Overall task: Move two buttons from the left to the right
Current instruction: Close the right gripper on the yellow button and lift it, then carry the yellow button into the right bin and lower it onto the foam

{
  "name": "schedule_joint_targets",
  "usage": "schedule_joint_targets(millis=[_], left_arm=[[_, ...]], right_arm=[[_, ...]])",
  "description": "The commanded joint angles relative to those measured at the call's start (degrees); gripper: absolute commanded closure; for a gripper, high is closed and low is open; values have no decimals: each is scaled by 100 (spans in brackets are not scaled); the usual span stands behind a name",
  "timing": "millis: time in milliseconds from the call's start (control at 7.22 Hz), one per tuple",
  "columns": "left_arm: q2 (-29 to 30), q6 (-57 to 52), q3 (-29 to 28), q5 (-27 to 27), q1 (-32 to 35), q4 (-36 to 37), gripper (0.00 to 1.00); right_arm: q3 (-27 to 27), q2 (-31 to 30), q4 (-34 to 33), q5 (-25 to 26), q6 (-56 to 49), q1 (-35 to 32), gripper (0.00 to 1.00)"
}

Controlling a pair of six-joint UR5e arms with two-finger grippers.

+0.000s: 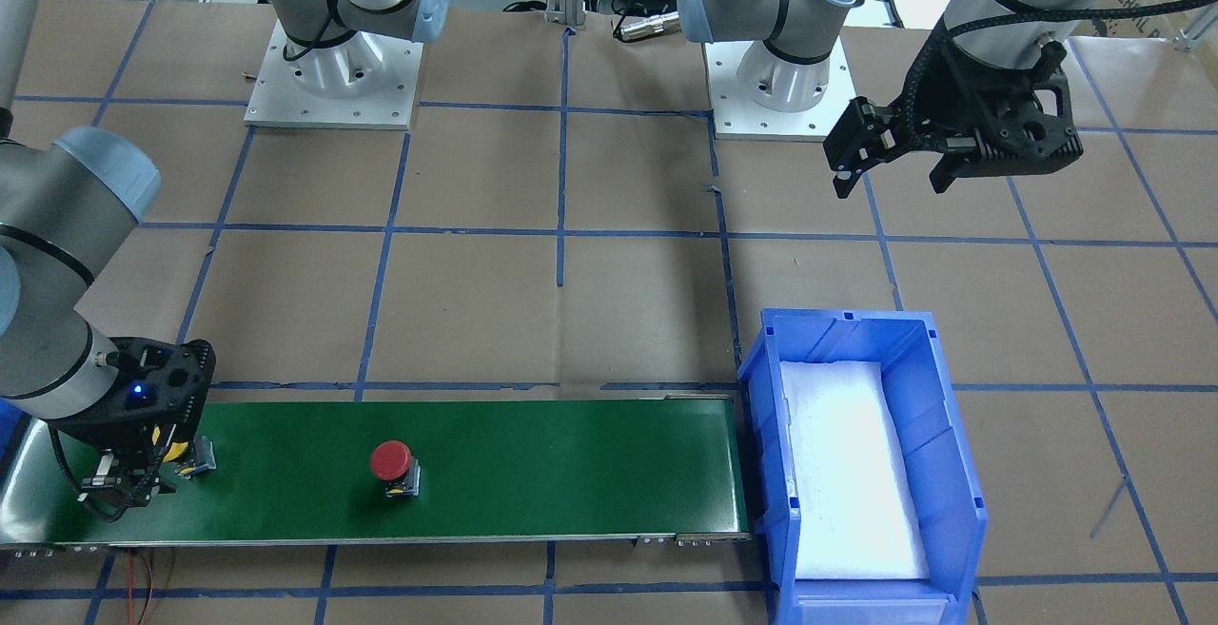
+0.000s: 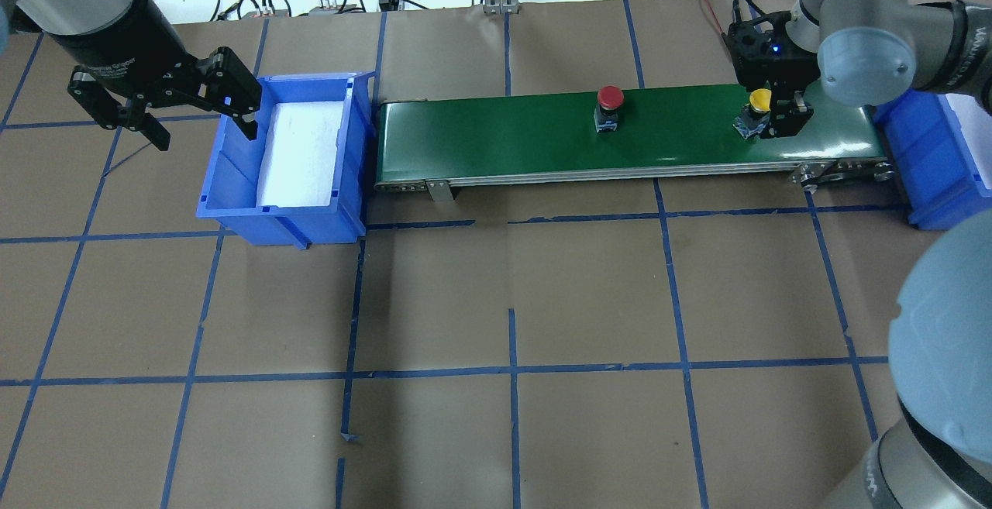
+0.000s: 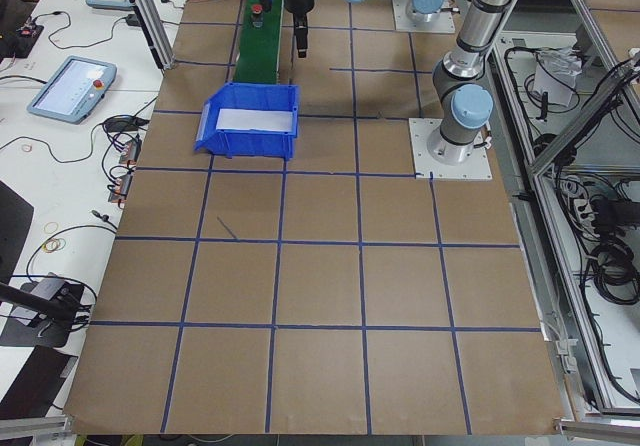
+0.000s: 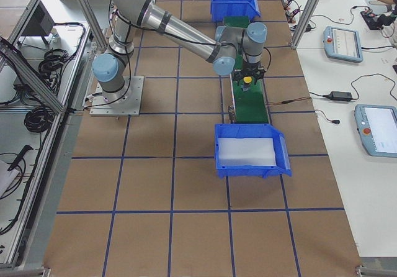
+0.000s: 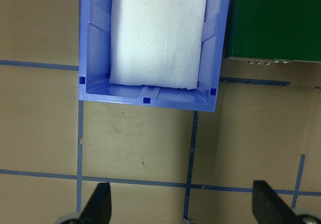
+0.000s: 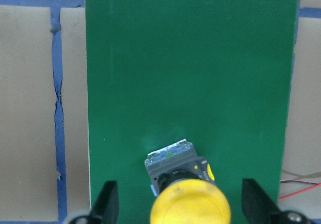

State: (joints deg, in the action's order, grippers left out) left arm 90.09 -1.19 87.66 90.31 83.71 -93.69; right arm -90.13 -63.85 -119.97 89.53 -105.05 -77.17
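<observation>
A: Fingers (image 6: 106, 206) of the right gripper (image 2: 767, 123) stand spread, flanking the yellow button (image 6: 189, 204) at six o'clock in its wrist view, on the belt (image 2: 504, 133).

B: I'd centre, lower, clamp the square body, not the cap. Red button (image 2: 610, 98) sits mid-belt; beyond, left gripper (image 5: 183, 206) hangs open by the bin (image 5: 145, 100).

2 fixed cameras look steeply down on the table (image 2: 589, 292) from opposite long sides, 2 distant ones look along it from its ends, and 2 wrist cameras look straight down closely; all 4 fixed views share the green conveyor (image 2: 504, 137).
</observation>
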Motion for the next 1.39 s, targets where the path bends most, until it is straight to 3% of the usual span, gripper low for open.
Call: schedule_joint_targets(millis=[0,554,831,1247], left_arm=[[0,-4,6,4,5,0,0],[0,5,-3,-4,14,0,0],[0,5,-3,-4,14,0,0],[0,5,-3,-4,14,0,0]], right_arm=[[40,4,0,152,-7,0,82],[285,-110,26,196,2,17,85],[1055,-277,227,607,-59,271,85],[1314,-199,527,103,-296,1710,84]])
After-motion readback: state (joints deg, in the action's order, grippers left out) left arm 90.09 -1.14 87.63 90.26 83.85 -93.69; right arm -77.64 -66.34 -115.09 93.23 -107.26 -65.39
